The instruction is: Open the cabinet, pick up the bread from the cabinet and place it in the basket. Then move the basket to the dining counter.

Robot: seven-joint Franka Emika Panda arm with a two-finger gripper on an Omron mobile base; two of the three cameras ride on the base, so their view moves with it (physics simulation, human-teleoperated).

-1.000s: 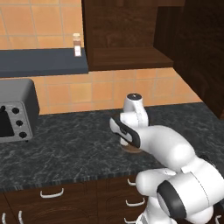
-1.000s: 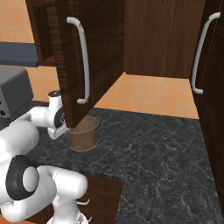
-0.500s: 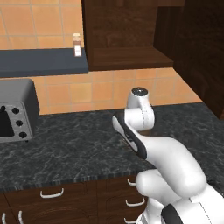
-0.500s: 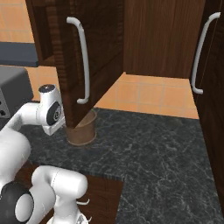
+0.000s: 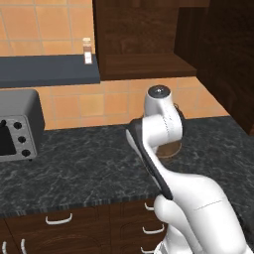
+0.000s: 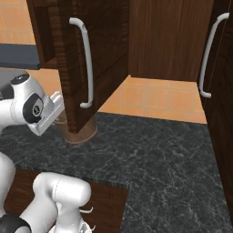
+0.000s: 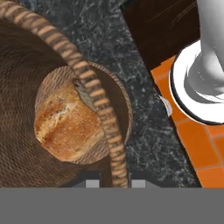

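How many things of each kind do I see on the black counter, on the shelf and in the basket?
Round brown woven basket: 1
Round tan-brown bread loaf, inside the basket: 1
Grey toaster oven: 1
Small bottle on the dark shelf: 1
Total: 4

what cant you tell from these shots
- Left base view: the basket is mostly behind the white arm; its contents are hidden.
- Right base view: the open cabinet door covers most of the basket.
- Hand view: the pincer tips are cut off at the bottom, so its grip on the basket handle above the bread is unclear.
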